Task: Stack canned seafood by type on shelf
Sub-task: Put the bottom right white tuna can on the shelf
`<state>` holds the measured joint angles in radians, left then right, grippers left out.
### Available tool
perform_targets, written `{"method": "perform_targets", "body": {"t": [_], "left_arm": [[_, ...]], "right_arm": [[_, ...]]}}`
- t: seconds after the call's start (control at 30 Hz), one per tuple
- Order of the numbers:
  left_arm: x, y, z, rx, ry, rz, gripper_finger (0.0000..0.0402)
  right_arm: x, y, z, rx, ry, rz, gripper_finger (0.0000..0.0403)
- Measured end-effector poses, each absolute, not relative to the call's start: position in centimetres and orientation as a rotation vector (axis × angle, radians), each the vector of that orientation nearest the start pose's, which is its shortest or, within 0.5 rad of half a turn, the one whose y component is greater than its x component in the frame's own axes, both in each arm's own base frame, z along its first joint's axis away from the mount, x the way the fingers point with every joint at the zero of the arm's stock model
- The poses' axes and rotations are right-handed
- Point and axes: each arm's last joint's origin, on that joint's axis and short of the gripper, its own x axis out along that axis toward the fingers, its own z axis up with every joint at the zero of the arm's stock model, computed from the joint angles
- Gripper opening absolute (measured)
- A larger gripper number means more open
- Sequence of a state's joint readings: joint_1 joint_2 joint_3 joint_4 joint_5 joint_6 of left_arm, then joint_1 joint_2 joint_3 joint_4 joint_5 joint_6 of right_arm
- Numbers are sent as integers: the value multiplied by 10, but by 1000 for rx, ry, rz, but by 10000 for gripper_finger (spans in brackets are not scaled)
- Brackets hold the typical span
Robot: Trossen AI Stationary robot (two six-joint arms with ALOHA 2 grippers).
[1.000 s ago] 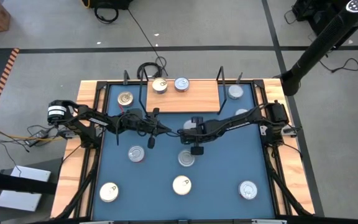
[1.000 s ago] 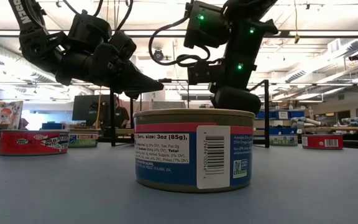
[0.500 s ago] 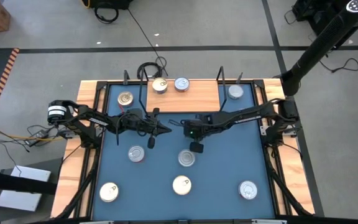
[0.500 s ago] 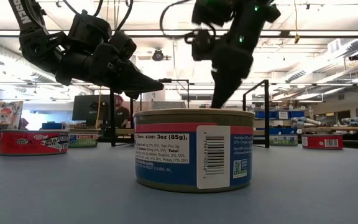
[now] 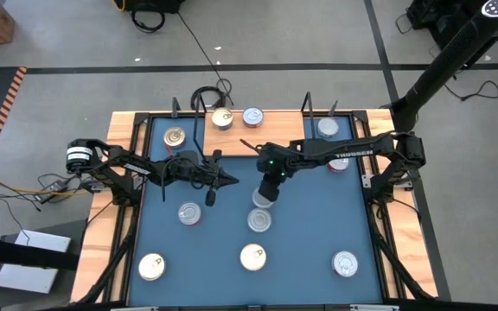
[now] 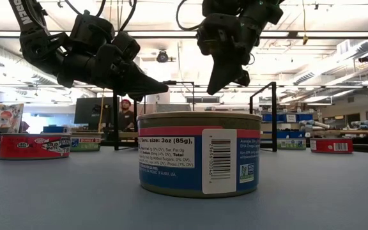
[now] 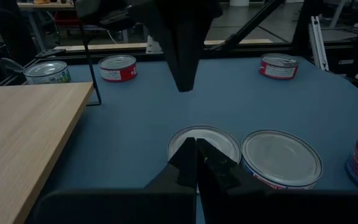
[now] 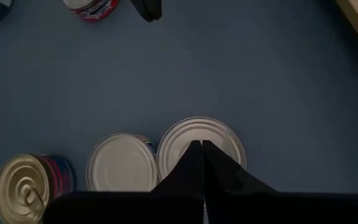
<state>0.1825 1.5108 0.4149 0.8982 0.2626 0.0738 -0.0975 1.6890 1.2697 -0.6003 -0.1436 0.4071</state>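
Right gripper [image 5: 267, 192] pressed together, empty, above tuna can [image 5: 263, 199] mid-table; left gripper [image 5: 232, 180] likewise closed, empty.

shiny metal cans [image 5: 259, 219], seemingly matt wood shelf [image 5: 266, 138]

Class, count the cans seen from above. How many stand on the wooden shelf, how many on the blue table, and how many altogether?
Cans on the shelf: 2
Cans on the table: 9, one partly hidden under the right arm
Total: 11
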Motion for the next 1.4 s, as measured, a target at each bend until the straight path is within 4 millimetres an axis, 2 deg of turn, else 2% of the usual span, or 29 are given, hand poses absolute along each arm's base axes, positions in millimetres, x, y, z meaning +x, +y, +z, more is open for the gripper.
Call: {"method": "perform_targets", "body": {"t": [0.2,0.47,0.7,0.83,1.13,1.4], "left_arm": [[260,40,158,29,190,-87,6],[260,40,158,1,191,-102,4],[262,40,153,-18,205,-111,2],[273,42,143,-54,221,-111,1],[307,48,117,-104,295,-109,1],[319,52,101,-111,339,-49,1]], "right_arm": [[349,-29,239,463,1012,-148,1],[351,-9,233,347,1026,-130,1],[345,8,200,332,1010,-87,1],[338,10,185,333,1046,-108,1],[325,20,168,262,1114,-112,1],[318,32,158,188,1101,-72,2]]}}
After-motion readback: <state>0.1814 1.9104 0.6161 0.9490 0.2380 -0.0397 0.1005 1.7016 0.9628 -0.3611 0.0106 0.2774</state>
